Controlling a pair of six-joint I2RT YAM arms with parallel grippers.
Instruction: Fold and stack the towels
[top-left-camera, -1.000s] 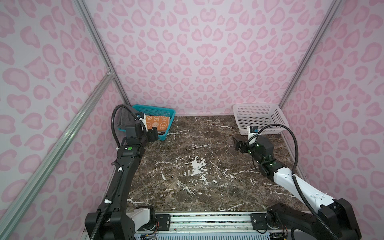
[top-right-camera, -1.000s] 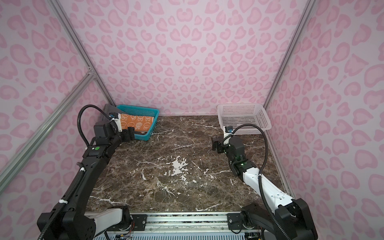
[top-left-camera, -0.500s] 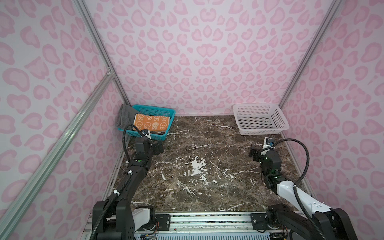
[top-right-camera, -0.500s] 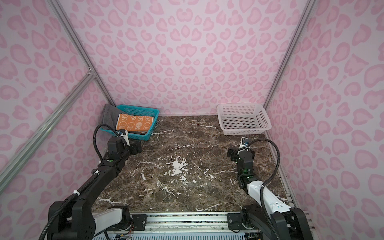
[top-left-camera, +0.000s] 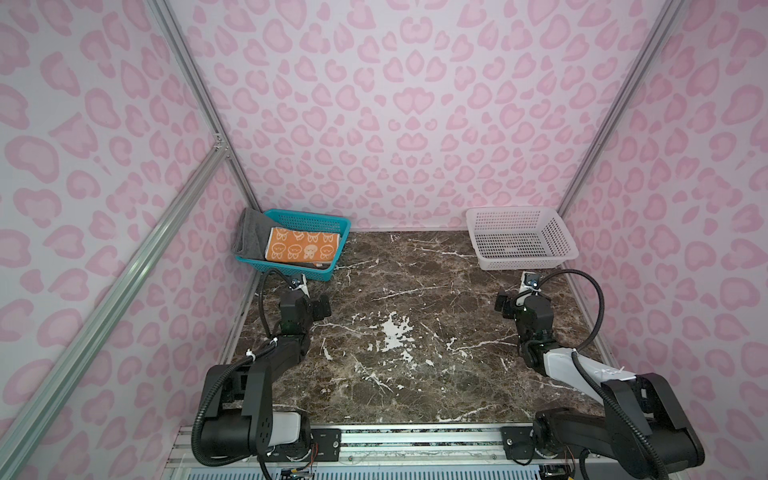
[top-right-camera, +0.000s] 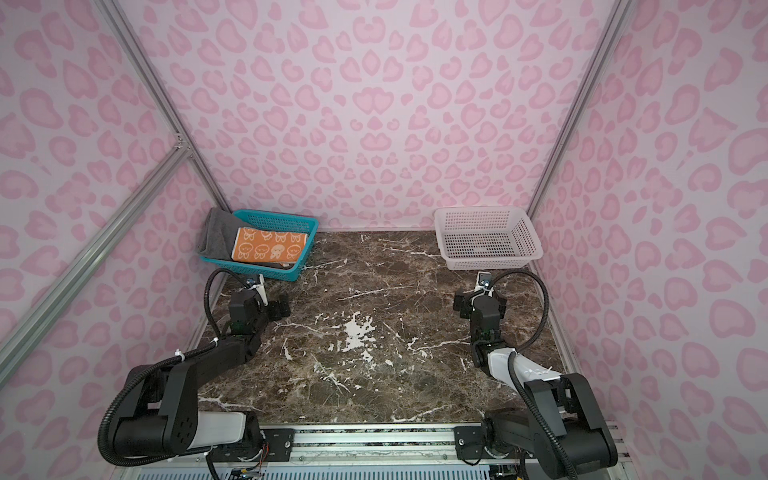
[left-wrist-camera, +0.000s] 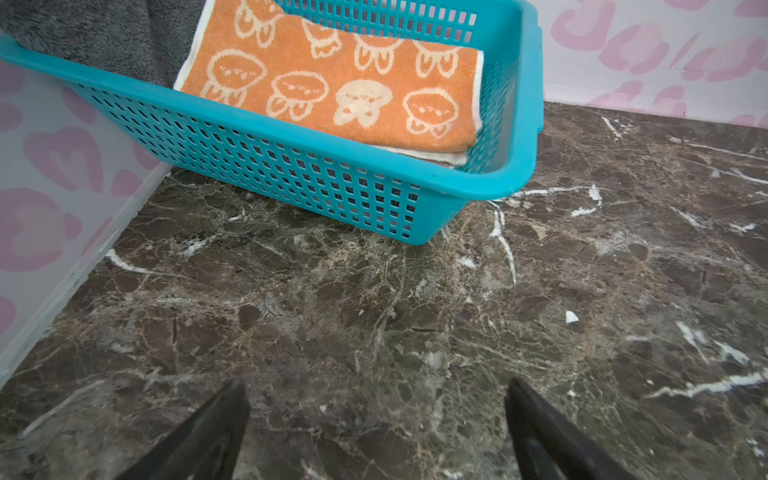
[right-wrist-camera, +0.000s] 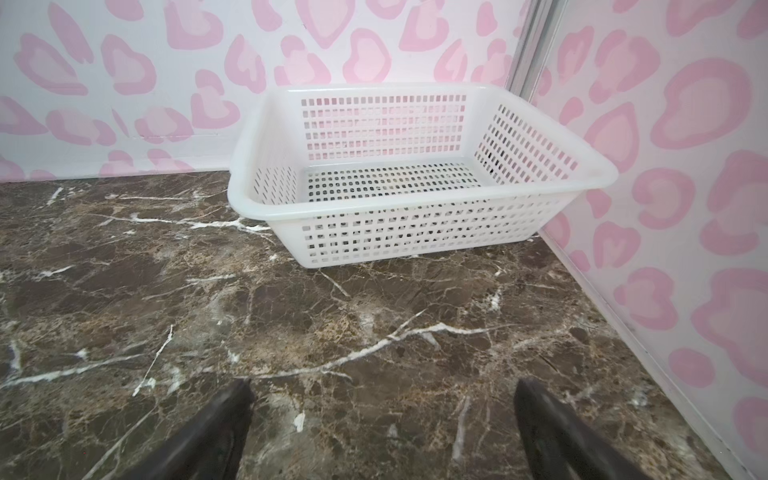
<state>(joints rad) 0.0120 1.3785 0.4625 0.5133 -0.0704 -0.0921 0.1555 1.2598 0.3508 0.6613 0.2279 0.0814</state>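
Note:
The towels lie stacked in a teal basket (top-left-camera: 291, 268) at the back left. An orange towel with white cartoon faces (top-left-camera: 303, 245) (left-wrist-camera: 332, 87) is folded on top. A dark grey towel (top-left-camera: 249, 232) (left-wrist-camera: 104, 33) hangs over the basket's far-left rim. Pale folded layers show under the orange one. My left gripper (top-left-camera: 322, 307) (left-wrist-camera: 376, 384) hovers open over bare marble a short way in front of that basket, holding nothing. My right gripper (top-left-camera: 505, 305) (right-wrist-camera: 383, 382) is open and empty over the marble, short of the white basket (right-wrist-camera: 415, 203).
The white mesh basket (top-left-camera: 523, 262) at the back right is empty. The dark marble table (top-left-camera: 395, 332) is hemmed in by pink-patterned walls on three sides, with aluminium posts in the back corners. Both arm bases sit on the front rail.
Both arms have drawn back toward the front and dropped lower. The left gripper left the teal basket's rim and opened wider. The towels have not moved.

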